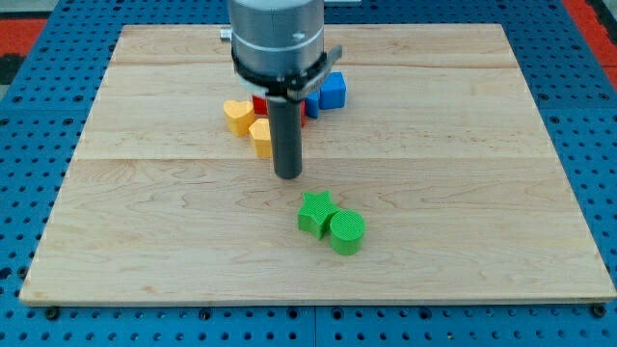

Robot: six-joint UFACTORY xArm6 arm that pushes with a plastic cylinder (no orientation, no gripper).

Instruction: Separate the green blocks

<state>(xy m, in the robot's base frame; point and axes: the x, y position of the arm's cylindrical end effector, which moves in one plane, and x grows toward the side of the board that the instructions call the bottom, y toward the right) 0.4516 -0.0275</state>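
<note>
- Green cylinder (348, 232) lies nearest the view's bottom, touching the green star (315, 212) at its 10 o'clock.
- Both green blocks sit at 5 o'clock from my tip (288, 174), apart from it.
- Tip: a bare rod, gripping nothing; a yellow block (260, 137) lies just beside it at 10 o'clock.

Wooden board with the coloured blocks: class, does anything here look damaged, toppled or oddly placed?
Nothing stands out. The green star block and green cylinder block sit upright, touching, on the wooden board. My tip is above them in the view, apart from both. Yellow, red and blue blocks cluster behind the rod, undamaged.
</note>
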